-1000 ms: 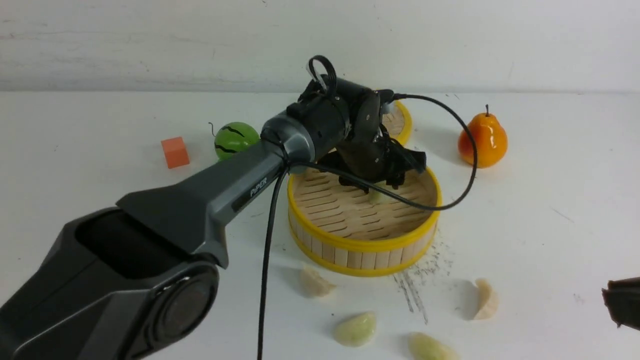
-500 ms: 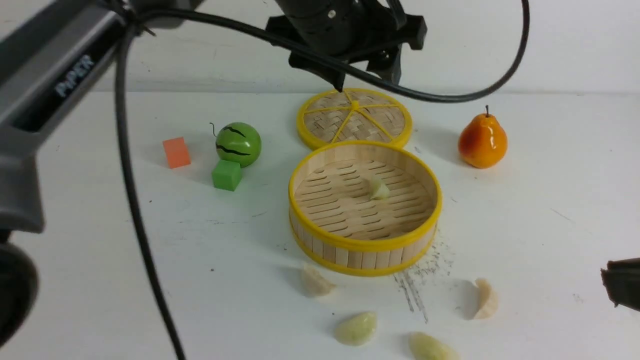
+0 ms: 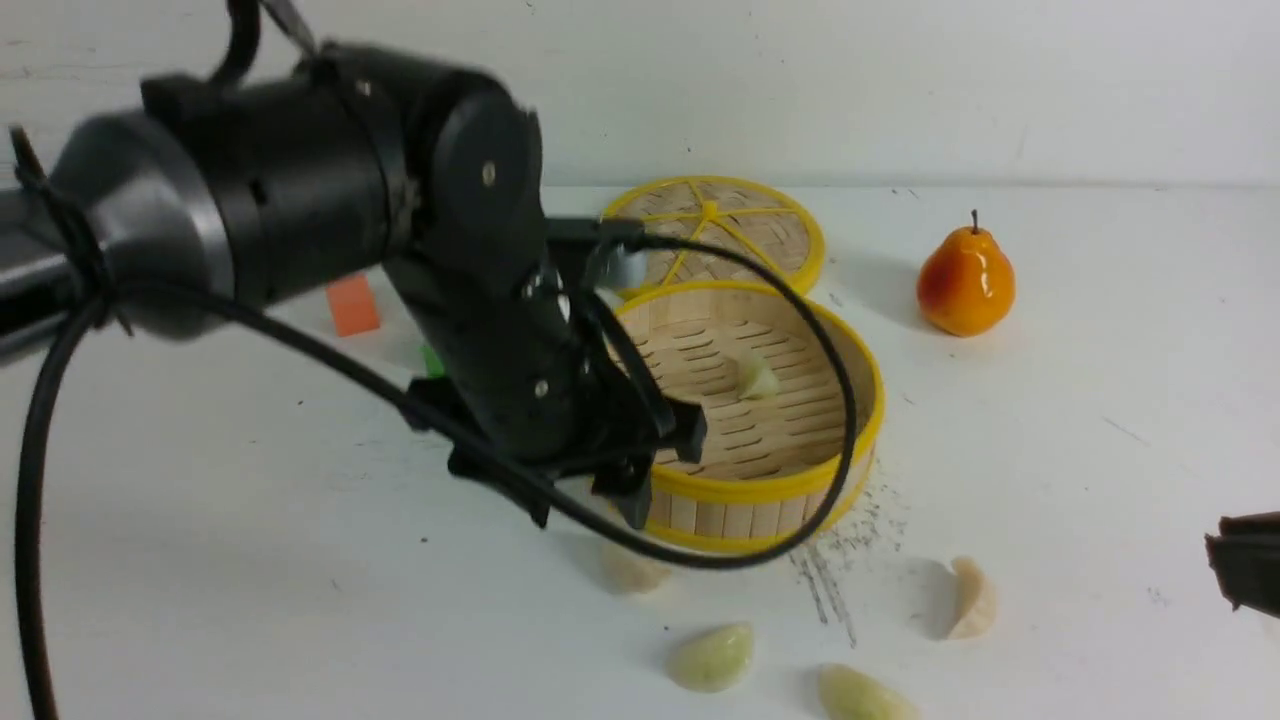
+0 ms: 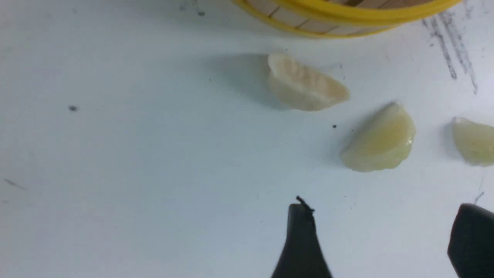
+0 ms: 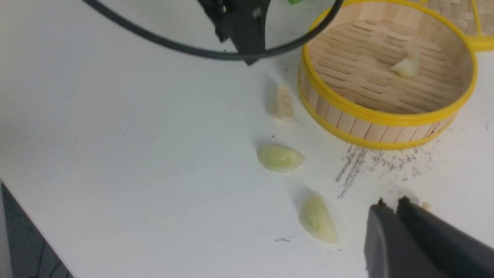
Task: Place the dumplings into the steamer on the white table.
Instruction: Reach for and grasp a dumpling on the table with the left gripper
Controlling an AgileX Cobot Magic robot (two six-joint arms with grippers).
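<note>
Four dumplings lay on the table by the steamer, one inside. Left gripper hovered wide, empty; right gripper closed, empty. An off-centre descent could flick one away.

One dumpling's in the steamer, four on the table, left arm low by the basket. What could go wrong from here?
1. The pale cream dumpling lies close to the wall of the round bamboo steamer; the open fingers of the left gripper could catch its yellow rim and shove it.
2. The black cable loops past the steamer and might snag it.
3. Two greenish dumplings lie near each other; grabbing one may knock the other.
</note>
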